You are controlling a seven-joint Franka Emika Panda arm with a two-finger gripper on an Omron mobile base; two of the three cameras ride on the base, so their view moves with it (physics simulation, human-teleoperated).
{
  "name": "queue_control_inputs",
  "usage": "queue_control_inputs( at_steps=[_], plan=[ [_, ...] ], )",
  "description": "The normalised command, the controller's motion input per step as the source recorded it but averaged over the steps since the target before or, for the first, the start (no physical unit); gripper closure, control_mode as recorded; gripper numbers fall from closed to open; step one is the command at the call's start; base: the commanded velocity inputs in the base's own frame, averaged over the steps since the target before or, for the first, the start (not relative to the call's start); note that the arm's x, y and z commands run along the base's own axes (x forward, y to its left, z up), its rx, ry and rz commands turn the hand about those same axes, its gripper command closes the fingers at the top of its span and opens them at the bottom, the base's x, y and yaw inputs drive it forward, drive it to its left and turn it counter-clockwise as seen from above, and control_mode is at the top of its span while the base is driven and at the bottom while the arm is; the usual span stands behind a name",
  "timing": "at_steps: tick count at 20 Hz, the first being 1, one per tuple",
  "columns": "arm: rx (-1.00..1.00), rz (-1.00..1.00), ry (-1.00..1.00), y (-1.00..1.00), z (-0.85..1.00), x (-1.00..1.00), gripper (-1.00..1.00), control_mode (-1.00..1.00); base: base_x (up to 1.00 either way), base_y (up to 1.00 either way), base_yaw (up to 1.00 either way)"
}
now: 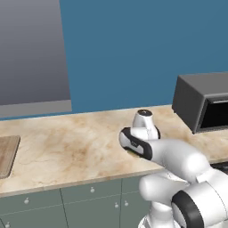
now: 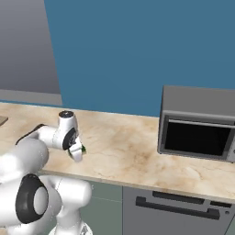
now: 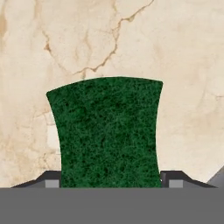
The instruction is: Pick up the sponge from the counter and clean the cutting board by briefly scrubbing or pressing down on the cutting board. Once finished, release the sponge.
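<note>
Sponge is clamped at its sides by the end effector on the worktop; judged light, soft, compressible; side grip suits.

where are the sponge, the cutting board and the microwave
sponge (image 3: 107,133), hand view, middle of its green top
cutting board (image 1: 7,153), left base view, its wooden face at the left edge
microwave (image 2: 198,137), right base view, its dark door

Counter with board, microwave, sponge.
</note>
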Motion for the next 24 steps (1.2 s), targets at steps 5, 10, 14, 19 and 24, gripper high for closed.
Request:
queue_control_inputs(
  at_steps=[5, 10, 14, 19, 24],
  plan=[
    [0.00, -0.02, 0.00, 0.00, 0.83, -0.16, 1.00, -1.00, 0.00, 0.00, 0.00],
    [0.02, -0.01, 0.00, 0.00, 0.91, -0.01, 1.00, -1.00, 0.00, 0.00, 0.00],
    [0.04, 0.00, 0.04, 0.00, 0.77, 0.00, 1.00, -1.00, 0.00, 0.00, 0.00],
    [0.04, 0.00, 0.08, -0.02, 0.40, 0.00, 1.00, -1.00, 0.00, 0.00, 0.00],
    [-0.01, 0.00, 0.05, 0.00, 0.00, 0.00, 1.00, -1.00, 0.00, 0.00, 0.00]
  ],
)
